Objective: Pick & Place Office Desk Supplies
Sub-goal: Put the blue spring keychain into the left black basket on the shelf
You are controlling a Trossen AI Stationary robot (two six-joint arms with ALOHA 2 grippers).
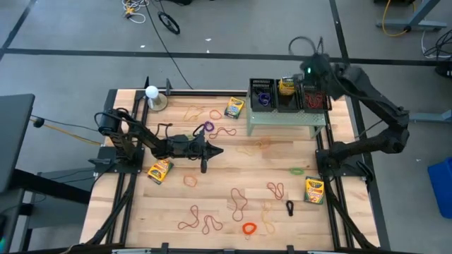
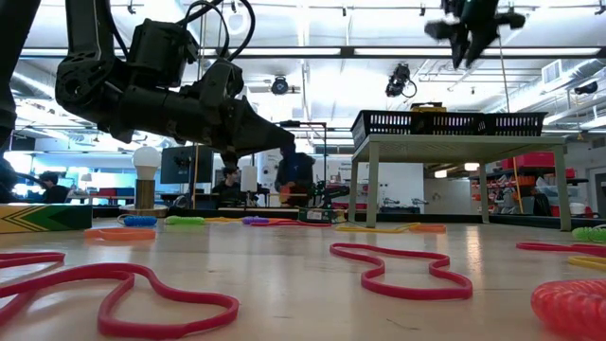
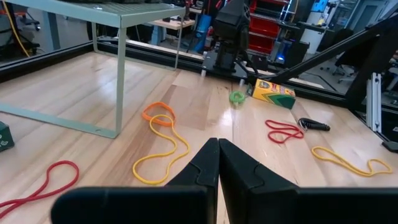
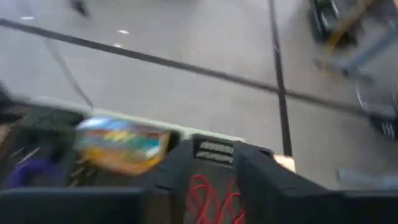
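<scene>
Rubber-band loops lie scattered over the wooden table, such as a red one [image 1: 275, 188] and an orange-yellow one [image 3: 163, 140]. Crayon boxes lie flat at the far middle [image 1: 234, 107], near the left arm [image 1: 160, 170] and at the right [image 1: 314, 190]. Three black bins stand on the pale green stand [image 1: 286, 121]; the right bin [image 1: 316, 97] holds red bands [image 4: 214, 193], and the middle one holds a crayon box [image 4: 123, 144]. My right gripper [image 4: 214, 163] hovers open above the right bin, holding nothing. My left gripper [image 3: 217, 146] hangs shut and empty a little above the table's left middle.
A white ball on a round base [image 1: 152, 95] stands at the far left. A small black item [image 1: 289, 207], an orange ring [image 1: 248, 228], a green ring [image 1: 296, 170] and a purple ring [image 1: 207, 127] lie on the table. People sit in the room beyond the table [image 2: 227, 185].
</scene>
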